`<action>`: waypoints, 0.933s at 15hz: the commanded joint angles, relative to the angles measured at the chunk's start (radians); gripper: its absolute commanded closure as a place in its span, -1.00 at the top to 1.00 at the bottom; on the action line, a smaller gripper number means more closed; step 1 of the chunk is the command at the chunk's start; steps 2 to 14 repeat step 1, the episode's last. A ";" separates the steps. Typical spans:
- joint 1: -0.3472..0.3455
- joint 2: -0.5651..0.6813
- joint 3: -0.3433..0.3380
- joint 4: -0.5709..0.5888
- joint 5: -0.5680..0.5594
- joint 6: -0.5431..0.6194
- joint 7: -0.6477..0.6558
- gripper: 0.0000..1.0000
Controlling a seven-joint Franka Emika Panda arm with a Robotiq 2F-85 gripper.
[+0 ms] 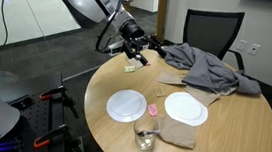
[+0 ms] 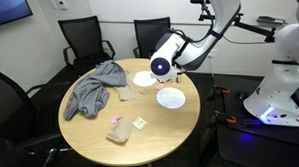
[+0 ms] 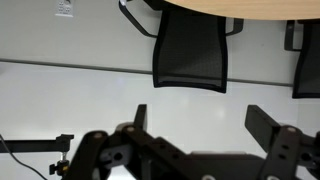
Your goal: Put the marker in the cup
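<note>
**A:** What was the largest thing there?

**B:** A round wooden table (image 1: 247, 122). At its 1 o'clock side lay a crumpled grey cloth (image 1: 206, 63), with a black chair (image 1: 212, 33) just behind it.

**A:** And where was the arm?

**B:** The gripper (image 1: 138, 52) hung over the rim at 11 o'clock, well apart from the cloth. In the wrist view the gripper (image 3: 198, 118) had its jaws apart, and only wall and chairs showed between them.

**A:** Where were the cup and the marker?

**B:** The cup (image 1: 145, 137) stood upright at 7 o'clock, close to the edge. The marker was in the cup.

**A:** What stood around the cup?

**B:** Two white plates: the left plate (image 1: 126, 105) at its 11 o'clock and the right plate (image 1: 186, 108) at its 1 o'clock. A brown paper (image 1: 178, 133) lay just beside it at 3 o'clock. One small pink object (image 1: 152, 109) lay between the plates.

**A:** Was there open room?

**B:** Yes, the wood was bare from 3 to 4 o'clock and near 9 o'clock.
</note>
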 commanded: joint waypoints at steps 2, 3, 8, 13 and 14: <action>-0.023 0.001 0.025 0.001 -0.004 -0.008 0.000 1.00; -0.023 0.001 0.025 0.001 -0.004 -0.008 0.000 1.00; -0.023 0.001 0.025 0.001 -0.004 -0.008 0.000 1.00; -0.023 0.001 0.025 0.001 -0.004 -0.008 0.000 1.00; -0.023 0.001 0.025 0.001 -0.004 -0.008 0.000 1.00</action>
